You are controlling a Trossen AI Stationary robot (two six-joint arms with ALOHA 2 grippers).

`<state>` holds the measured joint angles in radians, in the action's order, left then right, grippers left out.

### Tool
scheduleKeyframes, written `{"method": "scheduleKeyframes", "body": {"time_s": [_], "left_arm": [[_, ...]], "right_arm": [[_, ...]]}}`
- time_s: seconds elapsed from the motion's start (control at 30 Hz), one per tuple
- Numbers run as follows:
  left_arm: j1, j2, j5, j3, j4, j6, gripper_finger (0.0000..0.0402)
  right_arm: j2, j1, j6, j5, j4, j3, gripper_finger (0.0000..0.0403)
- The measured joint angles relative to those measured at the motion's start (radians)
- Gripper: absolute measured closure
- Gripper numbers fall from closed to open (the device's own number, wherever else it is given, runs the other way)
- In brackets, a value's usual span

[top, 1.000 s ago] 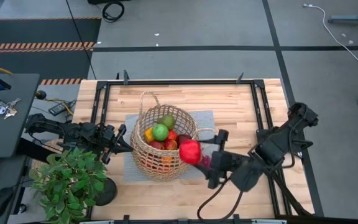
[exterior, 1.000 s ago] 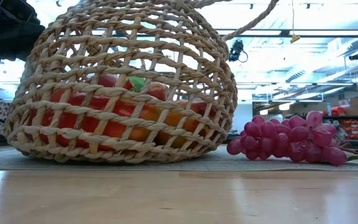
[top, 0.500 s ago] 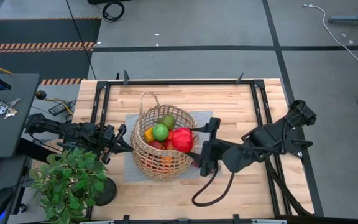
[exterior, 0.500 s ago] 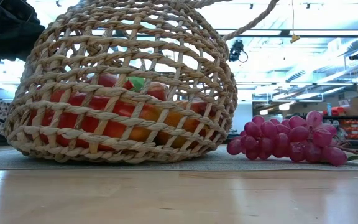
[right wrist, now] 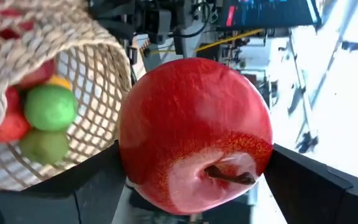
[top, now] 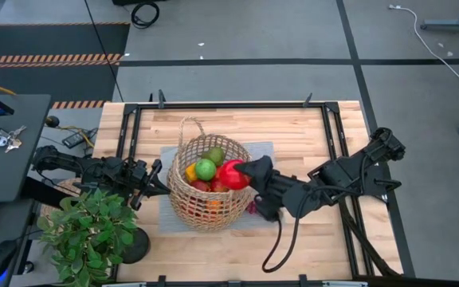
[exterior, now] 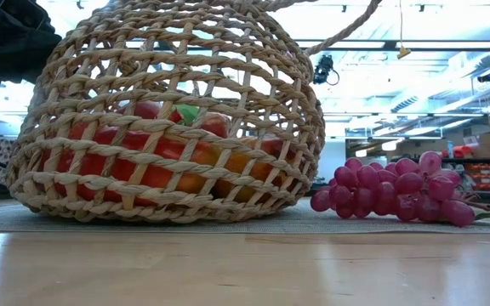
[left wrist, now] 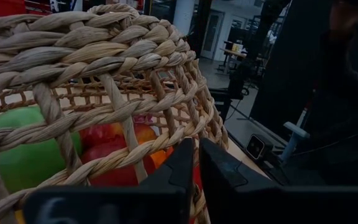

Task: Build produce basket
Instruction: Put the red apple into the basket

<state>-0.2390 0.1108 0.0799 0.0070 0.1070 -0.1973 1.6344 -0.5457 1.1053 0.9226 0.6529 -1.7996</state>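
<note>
While the right gripper is holding the big red apple between its two dark fingers, spread wide around the fruit, it is hanging over the right rim of the large round tan wicker basket at the centre of the high view. In the right wrist view the apple is filling the middle, with the basket's woven wall close at the upper left and green and red fruits inside it.

Around the basket a grey mat is lying on the light wooden table. To the right of the basket the table is showing bare wood up to its black frame rail, but the right arm is crossing this room. At the lower left of the high view a leafy green potted plant is standing near the table edge, close to the left gripper, which is sitting at the basket's left wall; I cannot tell how far its fingers are apart. In the low view a purple bunch of grapes is lying on the mat just beside the basket, at the right.

Compared with one second ago, the apple has moved from outside the lower right of the basket up and left to over its rim; the grapes and the basket are keeping their places.
</note>
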Motion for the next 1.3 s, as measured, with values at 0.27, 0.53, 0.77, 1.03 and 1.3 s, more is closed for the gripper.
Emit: {"method": "scheduleKeyframes", "body": {"time_s": [0.27,0.53,0.77,1.03,1.3], "left_arm": [[0.000,0.000,0.000,0.000,0.000,0.000,0.0371],[0.000,0.000,0.000,0.000,0.000,0.001,0.0368],[0.000,0.000,0.000,0.000,0.000,0.001,0.0373],[0.000,0.000,0.000,0.000,0.000,0.000,0.0367],[0.000,0.000,0.000,0.000,0.000,0.000,0.0373]], "right_arm": [[0.000,-0.001,0.106,0.001,0.000,0.000,0.0048],[0.000,0.005,-0.073,-0.011,0.000,0.000,0.0040],[0.000,0.045,-0.728,-0.034,0.000,0.000,0.0039],[0.000,0.053,-1.324,-0.046,0.000,0.000,0.0039],[0.001,0.065,-2.148,-0.413,-0.028,0.001,0.0039]]}}
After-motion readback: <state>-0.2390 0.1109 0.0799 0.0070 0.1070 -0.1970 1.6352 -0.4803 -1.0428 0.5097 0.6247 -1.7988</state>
